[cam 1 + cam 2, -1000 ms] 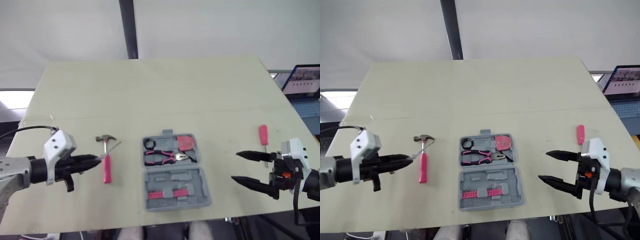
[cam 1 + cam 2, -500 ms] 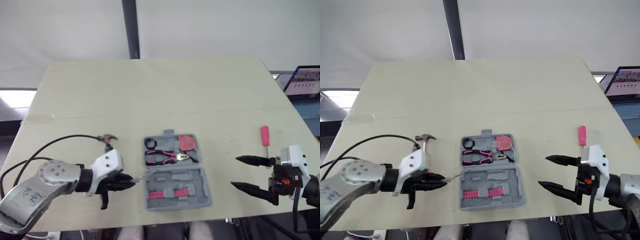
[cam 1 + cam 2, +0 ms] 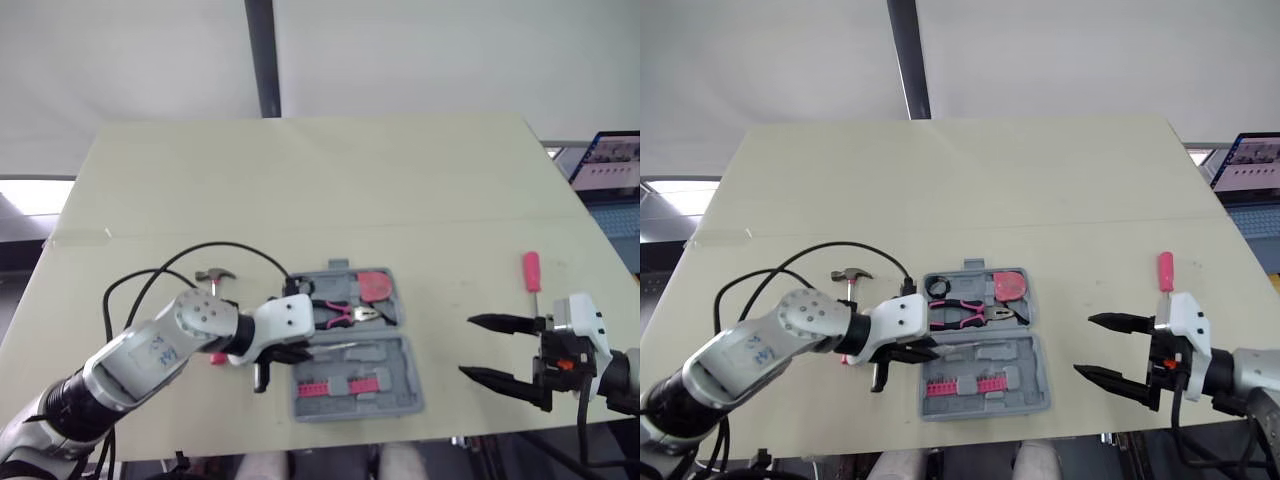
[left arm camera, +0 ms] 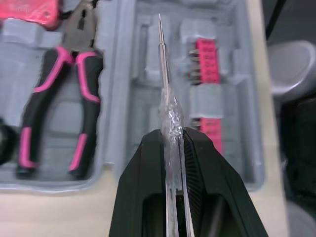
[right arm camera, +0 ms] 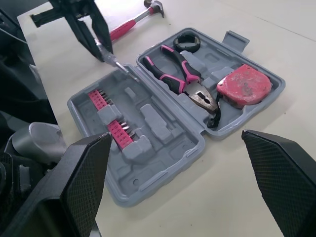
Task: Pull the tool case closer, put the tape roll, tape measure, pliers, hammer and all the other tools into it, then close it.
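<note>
The grey tool case (image 3: 398, 352) lies open at the table's near middle. Its far half holds the pink-handled pliers (image 3: 340, 315), the red tape measure (image 3: 372, 287) and the black tape roll (image 3: 299, 288); pink bits (image 3: 345, 382) sit in the near half. My left gripper (image 4: 172, 136) is shut on a clear-handled screwdriver (image 4: 165, 89), whose shaft points over the near half. The pink-handled hammer (image 3: 213, 277) lies left of the case, partly hidden by my left arm. A red screwdriver (image 3: 531, 272) lies at the right. My right gripper (image 3: 466, 346) hangs open near it, right of the case.
A laptop (image 3: 610, 165) stands off the table's right edge. A dark pole (image 3: 262, 55) rises behind the table's far edge. A black cable (image 3: 190, 255) loops above my left arm. The far half of the table (image 3: 320, 180) is bare.
My left arm has swung right, carrying the clear-handled screwdriver from beside the hammer to over the case's near half. The right gripper has barely moved.
</note>
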{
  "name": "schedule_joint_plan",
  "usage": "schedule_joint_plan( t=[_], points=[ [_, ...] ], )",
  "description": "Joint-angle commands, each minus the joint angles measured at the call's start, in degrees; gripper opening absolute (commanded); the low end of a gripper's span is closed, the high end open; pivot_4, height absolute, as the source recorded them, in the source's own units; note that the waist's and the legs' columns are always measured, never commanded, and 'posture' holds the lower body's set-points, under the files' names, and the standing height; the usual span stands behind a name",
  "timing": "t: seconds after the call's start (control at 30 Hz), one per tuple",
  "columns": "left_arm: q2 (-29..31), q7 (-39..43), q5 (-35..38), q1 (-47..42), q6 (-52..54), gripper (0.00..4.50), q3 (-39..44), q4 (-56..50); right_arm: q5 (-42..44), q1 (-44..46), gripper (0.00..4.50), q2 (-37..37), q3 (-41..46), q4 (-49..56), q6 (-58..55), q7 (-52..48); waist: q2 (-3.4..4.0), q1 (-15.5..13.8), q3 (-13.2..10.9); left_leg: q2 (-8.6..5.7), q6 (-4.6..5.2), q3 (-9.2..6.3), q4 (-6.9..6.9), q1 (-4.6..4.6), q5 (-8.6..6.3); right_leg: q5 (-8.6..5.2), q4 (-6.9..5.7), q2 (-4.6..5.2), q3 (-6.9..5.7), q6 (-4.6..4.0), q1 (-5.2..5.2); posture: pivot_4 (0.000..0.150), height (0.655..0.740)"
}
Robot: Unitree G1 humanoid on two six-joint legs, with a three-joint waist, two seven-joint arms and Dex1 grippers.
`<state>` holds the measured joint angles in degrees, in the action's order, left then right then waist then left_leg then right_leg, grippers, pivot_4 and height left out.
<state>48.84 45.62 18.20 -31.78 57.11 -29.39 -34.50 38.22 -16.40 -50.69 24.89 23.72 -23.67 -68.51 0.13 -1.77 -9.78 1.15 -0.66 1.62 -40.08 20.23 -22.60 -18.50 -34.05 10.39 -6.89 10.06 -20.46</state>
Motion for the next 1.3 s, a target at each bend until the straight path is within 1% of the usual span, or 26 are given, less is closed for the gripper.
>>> schedule_joint_plan(
  t=[0.03, 0.37, 0.57, 0.73, 0.9, 1.03, 1.3],
  points=[
    [-1.35, 0.74, -2.87, -3.20, 0.37, 0.03, -3.21, 1.34, 0.16, -0.29, 4.50, 0.56, 0.33, 0.28, 0.83, -0.16, -0.01, -0.03, -0.01, -0.01, 0.00, 0.00, 0.00, 0.00, 0.00, 0.00, 0.00, 0.00, 0.00, 0.00, 0.00, 0.150, 0.7400],
    [-5.33, 1.42, -6.19, -7.34, 2.97, 0.03, -10.23, 2.47, -0.34, -4.64, 4.50, -0.54, 4.05, 0.60, 3.04, -3.38, -0.02, -0.46, -0.01, -0.01, 0.01, 0.00, -0.04, 0.01, 0.01, 0.00, -0.01, 0.00, 0.01, 0.01, 0.00, 0.150, 0.7400],
    [-8.83, 0.71, -9.31, -10.43, 2.83, 0.03, -12.54, 5.79, -0.92, -6.90, 4.50, -0.85, 6.07, 0.22, 4.50, -5.24, -0.03, -1.27, -0.02, -0.01, 0.02, 0.00, -0.07, 0.01, 0.01, 0.00, -0.02, 0.00, 0.01, 0.01, 0.01, 0.150, 0.7400],
    [-10.01, 1.07, -11.25, -12.12, 3.55, 0.03, -14.28, 7.14, -0.92, -7.67, 4.50, -0.82, 7.01, 0.38, 4.59, -5.49, -0.03, -1.27, -0.02, -0.01, 0.02, 0.00, -0.09, 0.01, 0.01, 0.00, -0.04, 0.00, 0.01, 0.01, 0.01, 0.150, 0.7400],
    [-10.92, 2.51, -11.96, -14.46, 4.65, 0.03, -15.98, 7.34, -0.86, -7.70, 4.50, -0.67, 7.08, 0.48, 4.31, -5.02, -0.03, -1.34, -0.02, -0.01, 0.02, 0.00, -0.10, 0.02, 0.01, 0.00, -0.04, 0.01, 0.01, 0.01, 0.02, 0.150, 0.7400],
    [-12.93, 3.36, -12.65, -17.98, 6.03, 0.03, -17.78, 8.78, -0.92, -7.56, 4.50, -0.27, 6.47, 0.99, 4.11, -4.26, -0.04, -1.40, -0.02, -0.02, 0.03, -0.01, -0.12, 0.03, 0.01, 0.01, -0.05, 0.01, 0.01, 0.01, 0.02, 0.150, 0.7400],
    [-13.89, 3.52, -12.95, -20.28, 8.82, 0.03, -20.56, 9.41, -0.88, -8.56, 4.50, -0.50, 6.91, 1.90, 3.66, -4.16, -0.03, -1.31, -0.02, -0.02, 0.03, -0.01, -0.11, 0.02, 0.02, 0.00, -0.05, 0.00, 0.01, 0.01, 0.02, 0.150, 0.7400]
  ],
)
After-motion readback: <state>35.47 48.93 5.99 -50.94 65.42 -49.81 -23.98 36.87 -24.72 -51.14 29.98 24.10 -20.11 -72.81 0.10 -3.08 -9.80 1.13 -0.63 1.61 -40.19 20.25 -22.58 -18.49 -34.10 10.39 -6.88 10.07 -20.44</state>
